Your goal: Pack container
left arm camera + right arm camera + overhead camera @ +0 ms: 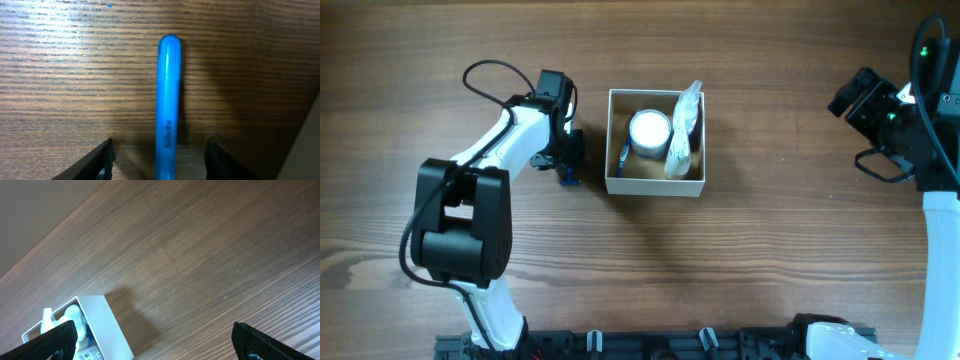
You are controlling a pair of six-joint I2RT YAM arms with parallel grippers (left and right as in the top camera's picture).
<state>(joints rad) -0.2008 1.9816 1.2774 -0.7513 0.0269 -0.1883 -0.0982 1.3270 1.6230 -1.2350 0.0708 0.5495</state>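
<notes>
The container point(655, 187), a square white-walled box with a tan inside, stands mid-table and holds a round white-lidded jar point(649, 130), a clear packet point(685, 128) and a small blue item point(623, 158). A blue razor point(567, 177) lies on the table just left of it. My left gripper point(568, 160) is low over the razor. In the left wrist view the blue handle point(167, 100) runs between the open fingers point(160, 160) without touching them. My right gripper point(855, 100) is open and empty, raised at the far right; its wrist view shows its fingers point(152, 340) and the container point(107, 325).
The wooden table point(770, 260) fills all views. A pale wall, likely the container's, shows at the right edge of the left wrist view point(311, 150). The left arm's base point(552, 343) stands at the front left.
</notes>
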